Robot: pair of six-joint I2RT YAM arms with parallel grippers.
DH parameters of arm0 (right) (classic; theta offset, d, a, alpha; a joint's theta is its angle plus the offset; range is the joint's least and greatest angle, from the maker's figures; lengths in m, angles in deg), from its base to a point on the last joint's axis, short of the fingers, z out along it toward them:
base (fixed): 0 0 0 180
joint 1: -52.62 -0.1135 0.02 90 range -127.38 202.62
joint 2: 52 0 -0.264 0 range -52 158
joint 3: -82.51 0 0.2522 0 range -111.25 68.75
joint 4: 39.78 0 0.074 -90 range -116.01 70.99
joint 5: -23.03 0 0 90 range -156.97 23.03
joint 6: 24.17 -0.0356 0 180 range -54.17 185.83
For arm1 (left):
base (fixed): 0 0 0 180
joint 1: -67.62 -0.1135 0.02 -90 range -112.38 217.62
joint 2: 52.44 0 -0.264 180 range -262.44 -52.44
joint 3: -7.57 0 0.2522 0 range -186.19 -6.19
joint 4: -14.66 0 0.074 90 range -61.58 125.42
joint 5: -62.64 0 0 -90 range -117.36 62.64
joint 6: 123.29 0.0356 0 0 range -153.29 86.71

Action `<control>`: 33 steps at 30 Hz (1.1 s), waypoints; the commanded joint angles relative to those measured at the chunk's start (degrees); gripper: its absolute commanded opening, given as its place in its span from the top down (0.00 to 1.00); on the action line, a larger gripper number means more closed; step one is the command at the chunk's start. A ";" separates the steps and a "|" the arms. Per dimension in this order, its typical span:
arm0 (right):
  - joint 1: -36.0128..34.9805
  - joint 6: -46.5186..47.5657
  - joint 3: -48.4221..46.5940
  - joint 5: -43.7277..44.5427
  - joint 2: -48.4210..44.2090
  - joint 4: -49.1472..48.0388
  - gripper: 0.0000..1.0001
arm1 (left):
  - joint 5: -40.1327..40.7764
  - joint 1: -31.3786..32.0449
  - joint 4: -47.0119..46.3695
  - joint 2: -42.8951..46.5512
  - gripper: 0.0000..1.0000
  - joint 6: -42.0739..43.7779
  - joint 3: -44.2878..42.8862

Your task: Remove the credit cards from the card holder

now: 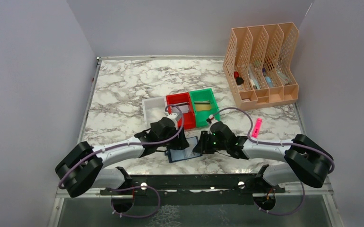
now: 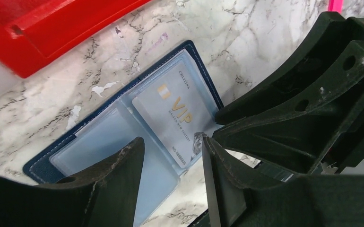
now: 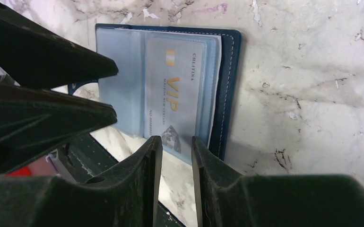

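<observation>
One card [image 3: 175, 90] sits in the wallet [image 3: 229, 71]; left gripper [image 2: 173, 146] and right gripper [image 3: 176, 142], half open and empty, must pinch it next.

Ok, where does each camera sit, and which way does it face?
Top external: above and behind the robot, looking down at the table; left arm and right arm show.
Left wrist: on the left arm, looking down past the left claw at the open card holder; right claw shows on the right.
Right wrist: on the right arm, looking down past its claw; left claw shows on the left.
Shared: both wrist views show the VIP card.
</observation>
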 commanded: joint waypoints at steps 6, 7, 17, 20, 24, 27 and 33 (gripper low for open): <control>-0.39 0.78 -4.28 1.40 7.45 3.49 0.69 | -3.53 0.49 -2.52 -6.55 0.51 -3.12 -1.77; -0.39 0.87 -4.27 1.41 7.62 3.69 0.70 | -3.35 0.45 -2.50 -6.56 0.51 -3.12 -1.85; -0.39 1.13 -3.46 2.99 5.62 4.98 0.72 | -0.82 0.45 -0.74 -6.89 0.53 -4.26 -1.05; -0.39 1.10 -3.71 2.70 5.77 5.21 0.73 | -0.03 0.44 -0.52 -6.10 0.54 -4.70 0.10; -0.39 0.06 -3.26 1.96 5.93 4.09 0.74 | 0.39 0.47 0.76 -6.60 0.54 -4.33 0.34; -0.39 -0.60 -2.67 2.15 5.65 3.64 0.75 | 0.87 0.45 1.11 -7.36 0.57 -5.16 0.65; -0.39 -0.36 -3.08 1.16 6.47 3.80 0.77 | 4.08 0.45 4.80 -8.65 0.68 -5.17 -0.58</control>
